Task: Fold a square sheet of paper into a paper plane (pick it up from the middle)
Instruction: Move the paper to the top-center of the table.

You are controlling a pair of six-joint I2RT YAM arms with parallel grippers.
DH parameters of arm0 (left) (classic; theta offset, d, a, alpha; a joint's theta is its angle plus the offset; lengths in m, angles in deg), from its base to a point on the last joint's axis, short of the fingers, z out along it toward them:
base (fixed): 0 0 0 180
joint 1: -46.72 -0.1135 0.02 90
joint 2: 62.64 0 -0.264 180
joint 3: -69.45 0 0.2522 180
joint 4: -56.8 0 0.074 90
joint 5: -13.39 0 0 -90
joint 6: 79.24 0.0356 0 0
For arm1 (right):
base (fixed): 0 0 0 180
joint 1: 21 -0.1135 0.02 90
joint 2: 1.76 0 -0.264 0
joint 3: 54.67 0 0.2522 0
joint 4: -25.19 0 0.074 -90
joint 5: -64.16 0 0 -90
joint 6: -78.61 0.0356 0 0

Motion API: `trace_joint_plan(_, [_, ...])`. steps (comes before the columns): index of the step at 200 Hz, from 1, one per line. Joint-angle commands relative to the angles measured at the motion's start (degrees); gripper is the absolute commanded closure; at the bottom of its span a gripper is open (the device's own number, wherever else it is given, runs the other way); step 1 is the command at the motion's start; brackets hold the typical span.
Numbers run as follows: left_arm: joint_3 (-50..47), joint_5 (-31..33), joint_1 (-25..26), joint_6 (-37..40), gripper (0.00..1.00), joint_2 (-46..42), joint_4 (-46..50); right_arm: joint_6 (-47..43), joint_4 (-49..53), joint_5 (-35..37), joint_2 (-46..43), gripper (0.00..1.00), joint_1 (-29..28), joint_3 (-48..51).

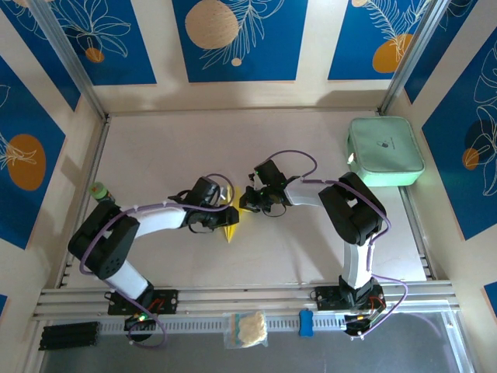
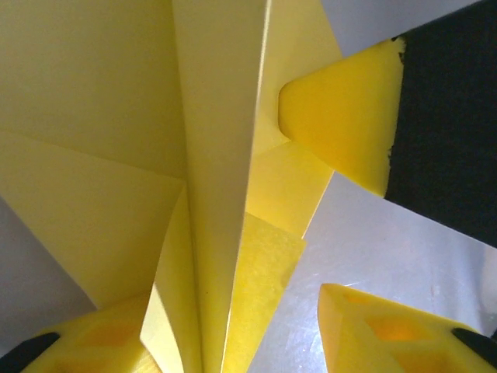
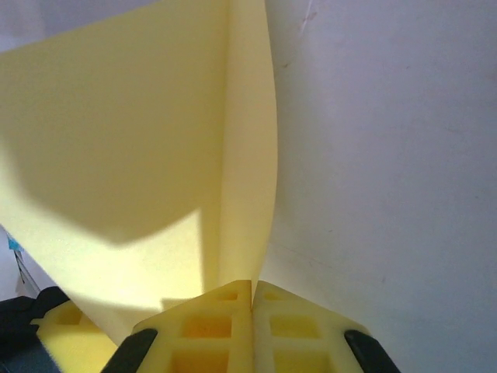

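Paper plane [image 1: 231, 227] is found at the middle of the counter [image 1: 155, 148], held up between the two tools. Its sharp nose is pointed toward the near edge, where the arm bases are bolted. Its long axis is laid roughly from far to near, tilted only slightly. In the left wrist view the centre ridge is seen running up the picture, with folded flaps spread to either side.

The left tool [image 2: 221, 311] is set with its yellow fingers [image 2: 380, 330] apart, and the ridge of the paper plane is passed between them. Whether either pad is touching the paper cannot be told. The right tool [image 3: 252, 291] is pressed together, with a fold of the paper plane clamped in the seam between its pads. One of its pads is also seen against the paper in the left wrist view.

A mint-green case [image 1: 386, 151] is placed at the far right corner of the counter, well apart from the paper. A small dark mark is carried on its lid, too small to be read. A cream wad in a clear bag [image 1: 247, 329] is laid on the front rail between the bases. The walls are covered with blue panels [image 1: 237, 39] printed with white leaves and orange discs.
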Motion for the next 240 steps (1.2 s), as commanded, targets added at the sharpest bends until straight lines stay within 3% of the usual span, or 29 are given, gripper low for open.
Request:
trace_joint_plan(1, [2.76, 3.46, 1.22, 2.69, 0.51, 1.31, 4.18, -0.16, 1.63, -0.5, 0.68, 0.99, -0.31, -1.39])
trace_joint_plan(61, [5.5, 7.78, 2.62, 3.47, 0.56, 2.92, 8.8, -0.16, 1.58, -0.59, 0.63, 0.99, -0.27, -1.43])
trace_joint_plan(122, [7.04, 9.76, 3.14, 4.92, 0.53, 3.41, 11.01, -0.2, 1.86, -0.77, 0.5, 0.98, -0.18, -1.73])
trace_joint_plan(188, [8.23, 12.95, 3.28, 3.93, 0.64, 3.5, 12.93, -0.34, 2.26, -0.68, 0.71, 0.98, -0.19, -1.86])
trace_joint_plan(240, [10.27, 14.54, 3.32, 4.22, 0.67, 4.54, 15.12, -0.42, 2.23, -0.59, 0.81, 0.98, -0.18, -1.86])
